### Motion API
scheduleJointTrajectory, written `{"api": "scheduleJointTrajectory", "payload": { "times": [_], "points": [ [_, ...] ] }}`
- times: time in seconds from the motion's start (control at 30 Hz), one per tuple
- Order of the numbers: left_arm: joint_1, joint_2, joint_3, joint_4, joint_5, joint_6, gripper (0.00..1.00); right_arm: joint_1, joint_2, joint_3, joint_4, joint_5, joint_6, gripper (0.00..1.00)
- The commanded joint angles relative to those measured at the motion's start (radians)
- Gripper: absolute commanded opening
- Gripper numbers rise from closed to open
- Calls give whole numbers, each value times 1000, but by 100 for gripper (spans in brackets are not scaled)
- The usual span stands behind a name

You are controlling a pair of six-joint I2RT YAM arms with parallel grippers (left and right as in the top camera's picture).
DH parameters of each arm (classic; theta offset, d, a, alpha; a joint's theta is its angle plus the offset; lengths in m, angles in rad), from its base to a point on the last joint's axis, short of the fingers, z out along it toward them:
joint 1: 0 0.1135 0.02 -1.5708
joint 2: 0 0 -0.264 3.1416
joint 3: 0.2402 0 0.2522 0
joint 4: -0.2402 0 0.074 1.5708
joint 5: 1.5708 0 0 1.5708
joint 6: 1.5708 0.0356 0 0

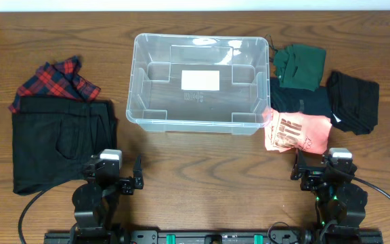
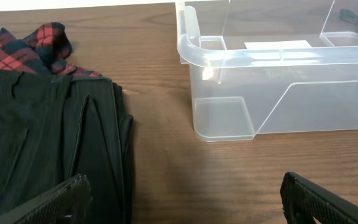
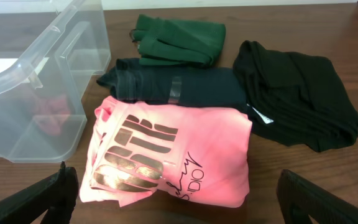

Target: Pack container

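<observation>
The clear plastic container stands empty at the table's middle back, a white label on its base; it also shows in the left wrist view and the right wrist view. Left of it lie folded black trousers and a red plaid garment. Right of it lie a pink printed shirt, a dark navy garment, a green garment and a black garment. My left gripper is open and empty near the front. My right gripper is open and empty just before the pink shirt.
Bare wooden table lies between the two arms and in front of the container. The table's back edge meets a light wall.
</observation>
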Motion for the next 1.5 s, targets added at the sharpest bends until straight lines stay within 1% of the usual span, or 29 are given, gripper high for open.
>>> {"api": "scheduleJointTrajectory", "payload": {
  "times": [0.0,0.57,0.7,0.87,0.97,1.03,1.13,1.2,1.27,1.33,1.4,1.47],
  "points": [
    [-5,-6,-13,-17,-8,18,98,9,-8,-3,1,0,7,99],
    [-5,-6,-13,-17,-8,18,98,9,-8,-3,1,0,7,99],
    [-5,-6,-13,7,-8,18,98,9,-8,-3,1,0,7,99],
    [-5,-6,-13,-21,-2,16,98,9,-8,-3,1,0,7,99],
    [-5,-6,-11,-22,22,-37,98,9,-8,-3,1,0,7,99],
    [-5,-6,-11,-7,26,-122,98,9,-8,-3,1,0,7,99],
    [-5,-5,-9,-24,24,-229,98,9,-8,-3,1,0,7,99],
    [-5,5,8,-40,-8,-296,98,9,-8,-3,1,0,7,99],
    [-5,34,47,-56,-90,-357,98,9,-8,-3,1,0,7,98],
    [-5,89,111,-91,-208,-408,98,9,-8,-3,1,0,7,99],
    [-5,177,204,-152,-332,-471,98,9,-8,-3,1,0,7,99],
    [-5,283,305,-196,-410,-492,98,9,-8,-3,1,0,7,99]
  ]
}}
